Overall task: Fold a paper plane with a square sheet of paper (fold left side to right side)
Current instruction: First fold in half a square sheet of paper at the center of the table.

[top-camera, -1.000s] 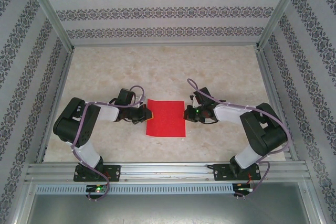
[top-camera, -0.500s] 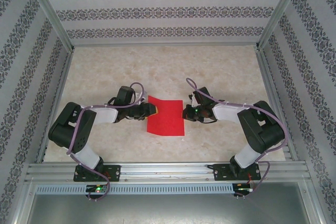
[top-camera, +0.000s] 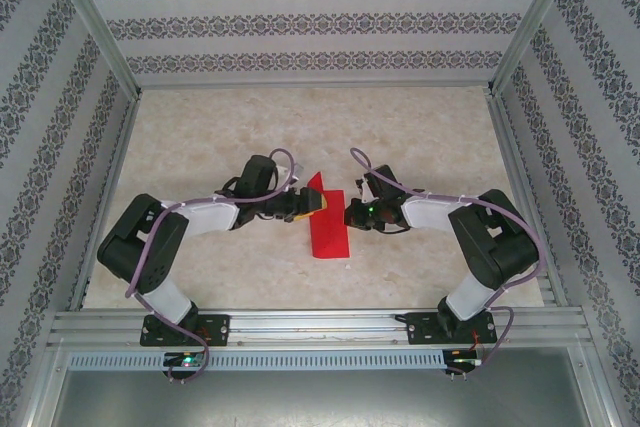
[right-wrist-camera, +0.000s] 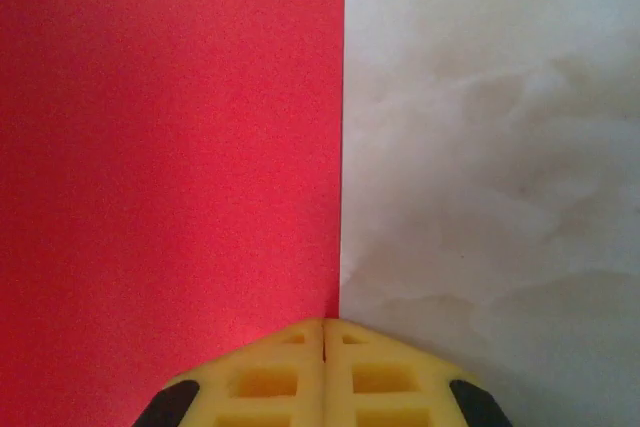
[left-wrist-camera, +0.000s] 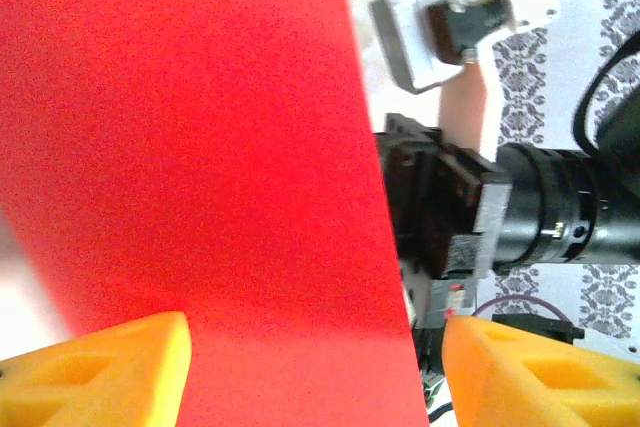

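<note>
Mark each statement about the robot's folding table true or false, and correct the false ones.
1. The square sheet of paper is red. True.
2. The right gripper is shut, with its tip at the paper's edge. True.
3. The left gripper is shut. False: it is wide open, with red paper spanning the gap.
4. The paper lies in a far corner of the table. False: it lies between the two grippers, towards the near middle.

Far table [top-camera: 300,127] open; red paper [top-camera: 328,232] stands raised at centre.
</note>
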{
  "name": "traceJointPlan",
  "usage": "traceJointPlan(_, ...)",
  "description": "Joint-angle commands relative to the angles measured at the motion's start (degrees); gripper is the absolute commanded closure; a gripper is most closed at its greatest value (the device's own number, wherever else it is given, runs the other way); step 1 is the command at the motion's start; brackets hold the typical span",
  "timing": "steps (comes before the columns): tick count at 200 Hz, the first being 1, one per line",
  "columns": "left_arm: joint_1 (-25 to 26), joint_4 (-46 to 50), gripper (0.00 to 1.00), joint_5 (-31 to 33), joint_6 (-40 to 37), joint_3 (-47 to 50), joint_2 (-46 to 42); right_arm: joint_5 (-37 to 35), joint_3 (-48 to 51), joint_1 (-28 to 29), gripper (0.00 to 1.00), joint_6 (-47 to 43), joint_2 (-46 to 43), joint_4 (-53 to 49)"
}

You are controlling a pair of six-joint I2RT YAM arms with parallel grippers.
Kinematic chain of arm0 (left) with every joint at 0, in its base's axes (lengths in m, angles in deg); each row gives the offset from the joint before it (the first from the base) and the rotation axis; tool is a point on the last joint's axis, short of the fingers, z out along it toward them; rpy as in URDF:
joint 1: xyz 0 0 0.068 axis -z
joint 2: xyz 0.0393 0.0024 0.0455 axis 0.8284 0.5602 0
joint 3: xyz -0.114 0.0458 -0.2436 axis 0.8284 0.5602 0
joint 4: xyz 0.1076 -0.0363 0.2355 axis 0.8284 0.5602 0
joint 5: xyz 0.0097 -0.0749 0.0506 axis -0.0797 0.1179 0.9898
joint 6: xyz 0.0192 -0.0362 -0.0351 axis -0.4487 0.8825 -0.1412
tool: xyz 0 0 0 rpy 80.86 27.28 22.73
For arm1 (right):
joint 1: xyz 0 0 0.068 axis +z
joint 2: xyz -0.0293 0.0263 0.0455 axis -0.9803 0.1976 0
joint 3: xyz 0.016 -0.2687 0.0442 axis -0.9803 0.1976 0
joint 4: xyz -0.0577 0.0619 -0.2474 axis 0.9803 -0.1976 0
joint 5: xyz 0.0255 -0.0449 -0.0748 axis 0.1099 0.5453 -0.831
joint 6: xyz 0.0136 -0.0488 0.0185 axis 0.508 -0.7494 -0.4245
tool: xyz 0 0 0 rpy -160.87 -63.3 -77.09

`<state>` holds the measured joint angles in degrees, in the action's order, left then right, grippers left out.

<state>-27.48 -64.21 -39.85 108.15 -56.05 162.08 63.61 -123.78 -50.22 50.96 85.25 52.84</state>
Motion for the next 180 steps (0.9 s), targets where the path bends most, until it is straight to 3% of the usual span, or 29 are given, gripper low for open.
traceJointPlan(1, 1.34, 0.06, 0.32, -0.2, -0.88, -1.71, 2.3, -2.17, 1.29, 1.24, 1.0, -0.72, 3.12, -3.03)
traceJointPlan(38, 2.62, 2.53, 0.32, 1.01, -2.82, -3.76, 3.91, -1.87, 1.6, 1.37, 1.0, -0.37, 2.85, -2.43)
traceJointPlan(69, 3.1, 5.59, 0.37, 2.94, -4.78, -4.67, 4.72, -1.32, 2.06, 1.41, 1.0, -0.01, 2.5, -1.51)
traceJointPlan(91, 3.23, 5.97, 0.46, 3.74, -4.95, -4.73, 5.23, -0.95, 2.43, 1.41, 1.0, 0.34, 1.84, -0.62)
traceJointPlan(134, 3.26, 7.46, 0.73, 5.35, -5.54, -5.45, 6.38, -0.35, 2.61, 1.37, 1.0, 0.78, 0.61, 0.31)
traceJointPlan(180, 3.36, 9.83, 0.86, 7.31, -6.58, -5.7, 6.06, -0.48, 2.69, 1.37, 1.0, 1.13, -1.54, 0.86)
